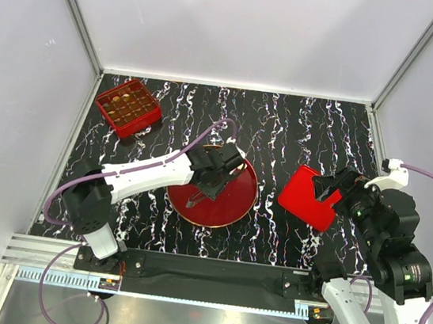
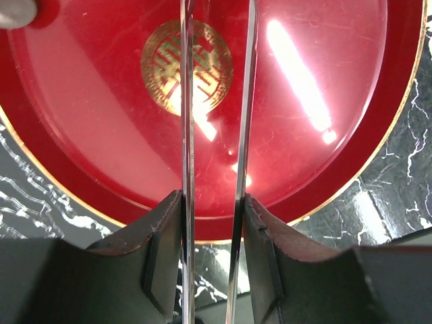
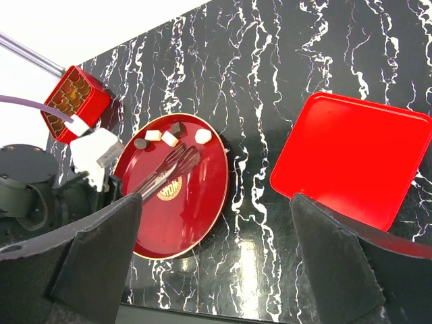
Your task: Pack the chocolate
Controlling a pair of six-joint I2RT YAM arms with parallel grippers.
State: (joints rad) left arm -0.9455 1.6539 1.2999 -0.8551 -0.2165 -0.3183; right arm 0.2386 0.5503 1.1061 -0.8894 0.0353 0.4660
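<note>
At the far rim of the red plate point(image 3: 196, 223), the chocolate point(image 3: 170, 140) looks light, small, easily marred; pinch across opposite sides. The tweezers point(image 2: 187, 121) in your left gripper point(image 2: 212, 202) stand apart, empty.

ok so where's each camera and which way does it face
top external: above, behind the bases, looking down on table; left arm, right arm show
left wrist: close over red plate, facing down; own fingers pinch tweezers
right wrist: at right, facing left over red lid; own open fingers
shared: all see red plate
</note>
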